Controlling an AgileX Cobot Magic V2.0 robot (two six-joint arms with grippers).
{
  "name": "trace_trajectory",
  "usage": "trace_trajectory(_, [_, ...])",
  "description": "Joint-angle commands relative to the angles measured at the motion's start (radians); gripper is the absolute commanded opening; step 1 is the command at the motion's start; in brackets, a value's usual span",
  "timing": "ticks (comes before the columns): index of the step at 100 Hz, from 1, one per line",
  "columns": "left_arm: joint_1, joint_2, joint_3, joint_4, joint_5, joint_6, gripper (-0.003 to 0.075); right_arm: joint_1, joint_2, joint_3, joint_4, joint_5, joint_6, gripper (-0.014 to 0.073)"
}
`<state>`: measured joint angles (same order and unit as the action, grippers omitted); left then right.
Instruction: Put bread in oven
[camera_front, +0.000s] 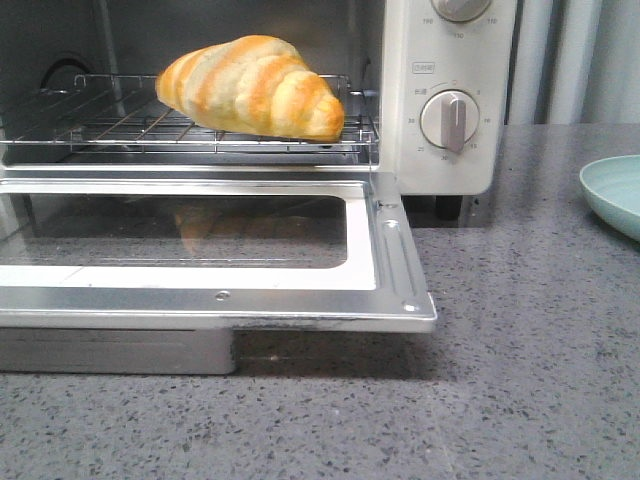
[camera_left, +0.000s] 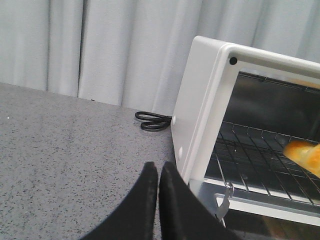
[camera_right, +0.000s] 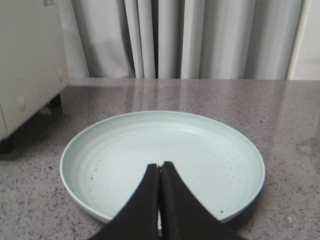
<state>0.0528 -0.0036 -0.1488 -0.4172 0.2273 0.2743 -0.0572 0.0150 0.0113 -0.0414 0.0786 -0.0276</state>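
Observation:
The bread (camera_front: 255, 87), a golden striped roll, lies on the wire rack (camera_front: 120, 125) inside the cream-white oven (camera_front: 440, 150). The oven's glass door (camera_front: 390, 260) hangs fully down over the counter. In the left wrist view only one tip of the bread (camera_left: 306, 155) shows, at the edge. My left gripper (camera_left: 158, 167) is shut and empty, low over the counter just outside the oven's left side wall (camera_left: 192, 110). My right gripper (camera_right: 160, 166) is shut and empty above a pale green plate (camera_right: 210, 150) to the oven's right. Neither gripper shows in the front view.
The plate's rim (camera_front: 612, 195) shows at the right edge of the front view. A black power cord (camera_left: 152, 121) lies coiled behind the oven's left side. Grey curtains hang behind the speckled counter (camera_front: 520, 380).

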Motion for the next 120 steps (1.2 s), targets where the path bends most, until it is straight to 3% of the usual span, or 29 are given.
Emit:
trace_trajectory(1, [0.004,-0.027,-0.026,-0.015,-0.074,-0.007,-0.0021,-0.006,0.009,0.012,0.017,-0.033,-0.045,-0.0076])
trace_trajectory(24, [0.004,-0.027,-0.026,-0.015,-0.074,-0.007,-0.0021,-0.006,0.009,0.012,0.026,0.151,-0.045,-0.0076])
trace_trajectory(39, [0.004,-0.027,-0.026,-0.015,-0.074,-0.007,-0.0021,-0.006,0.009,0.012,0.029,0.197,-0.045,-0.0076])
trace_trajectory(120, [0.004,-0.027,-0.026,-0.015,-0.074,-0.007,-0.0021,-0.006,0.009,0.012,0.030,0.195,-0.045,-0.0076])
